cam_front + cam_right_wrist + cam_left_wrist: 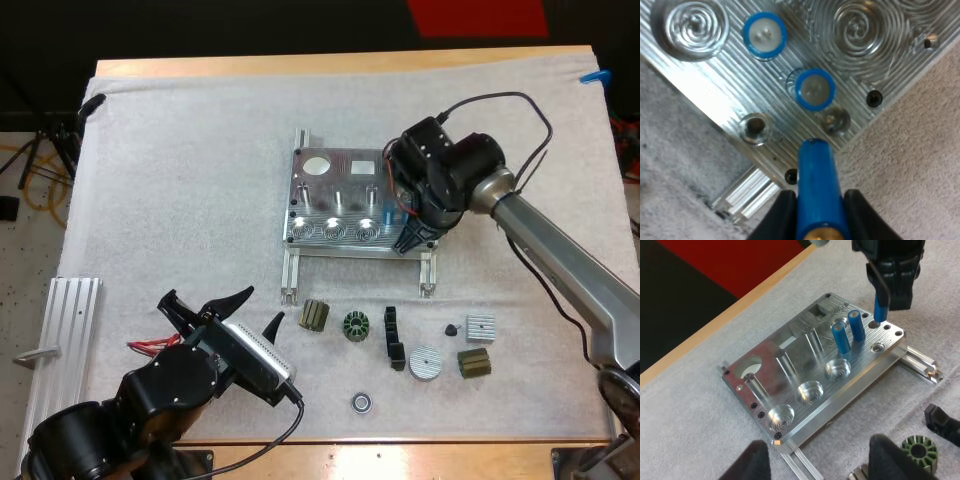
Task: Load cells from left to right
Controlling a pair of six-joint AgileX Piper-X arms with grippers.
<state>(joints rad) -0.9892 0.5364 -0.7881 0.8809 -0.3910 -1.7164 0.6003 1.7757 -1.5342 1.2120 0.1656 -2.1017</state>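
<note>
Blue cylinder (812, 165) in right claw (818, 196) | over metal fixture (330, 185) | left claw (205, 300) spread

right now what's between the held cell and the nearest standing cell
An empty hole in the fixture, just past the held cell, in the right wrist view.

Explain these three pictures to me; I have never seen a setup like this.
This is a robot with two arms at a table covered by a white mat. One picture looks down from behind the arms; the other two are taken from the arms' wrists. A metal fixture sits on the mat, with two blue cylinders standing in its holes. Nearer the arms lie small dark parts. The right gripper clamps a third blue cylinder just over the fixture's corner, near an empty hole. The left gripper is open and holds nothing.
</note>
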